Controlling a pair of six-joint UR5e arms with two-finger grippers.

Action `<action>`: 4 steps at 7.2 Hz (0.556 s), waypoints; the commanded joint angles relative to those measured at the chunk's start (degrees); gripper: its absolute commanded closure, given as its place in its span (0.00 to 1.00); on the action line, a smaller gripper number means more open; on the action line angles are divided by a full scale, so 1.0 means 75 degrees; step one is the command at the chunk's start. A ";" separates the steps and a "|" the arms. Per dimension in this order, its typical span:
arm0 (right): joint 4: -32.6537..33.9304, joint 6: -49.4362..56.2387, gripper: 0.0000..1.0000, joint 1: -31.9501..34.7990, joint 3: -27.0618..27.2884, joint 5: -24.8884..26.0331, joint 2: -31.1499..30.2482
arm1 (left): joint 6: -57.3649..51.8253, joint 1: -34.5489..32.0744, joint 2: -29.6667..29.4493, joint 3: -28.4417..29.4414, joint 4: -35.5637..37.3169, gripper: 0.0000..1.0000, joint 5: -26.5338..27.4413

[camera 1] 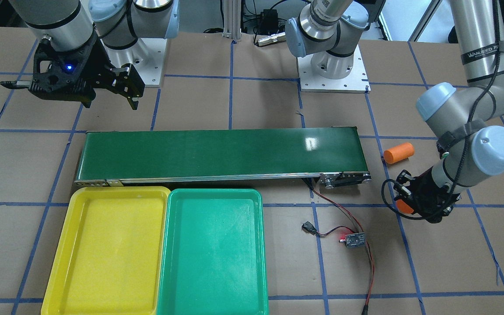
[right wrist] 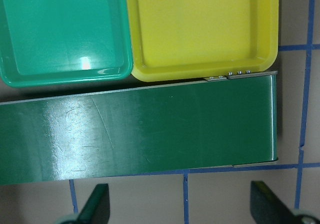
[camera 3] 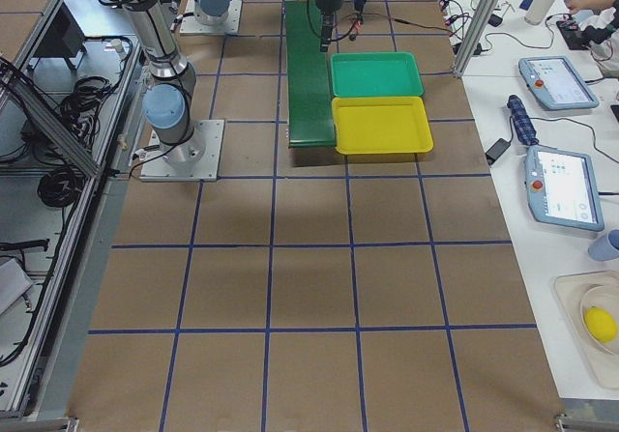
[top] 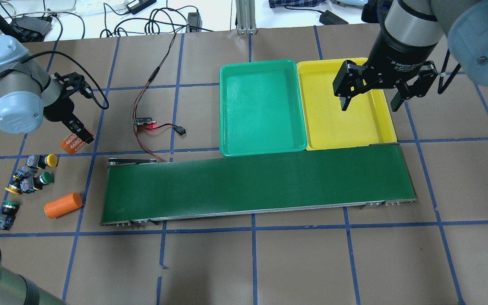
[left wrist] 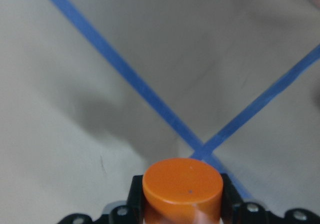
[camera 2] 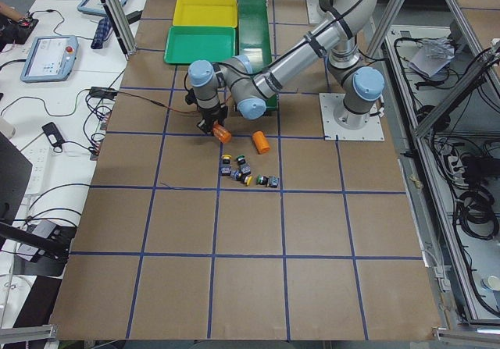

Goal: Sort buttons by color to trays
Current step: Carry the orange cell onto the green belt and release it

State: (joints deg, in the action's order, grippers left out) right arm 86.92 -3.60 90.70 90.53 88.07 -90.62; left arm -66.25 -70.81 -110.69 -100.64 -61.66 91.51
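Clamping an orange cylinder [top: 71, 144], the left gripper [top: 76, 131] largely hides its jaws; the right gripper [top: 370, 106] spreads its jaws wide.

The silver, blue-capped left arm [camera 1: 479, 48] is strapped with black cable [camera 1: 479, 92]; the black right gripper [top: 369, 108] is seemingly lettered "Adaptive".

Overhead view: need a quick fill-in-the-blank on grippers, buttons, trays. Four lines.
1. The left gripper is shut on an orange cylinder marked ____.
2. The right gripper has its jaws ____.
3. Of the four buttons on the table, ____ have green caps.
4. The yellow tray and the green tray are both ____.

Missing words: 4680; open; two; empty.
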 commanded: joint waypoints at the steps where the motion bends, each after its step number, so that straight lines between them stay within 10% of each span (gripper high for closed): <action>1: 0.0000 0.0000 0.00 0.0000 0.0000 0.0000 0.0000 | -0.0014 -0.1241 0.0868 -0.0057 -0.0799 1.00 -0.0038; 4: 0.0000 0.0000 0.00 0.0000 0.0000 0.0000 0.0000 | -0.0946 -0.2720 0.1947 -0.1085 -0.0884 1.00 -0.0014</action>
State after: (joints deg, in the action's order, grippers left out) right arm 86.92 -3.60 90.70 90.53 88.07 -90.62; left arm -69.47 -87.39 -99.50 -105.13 -68.12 91.52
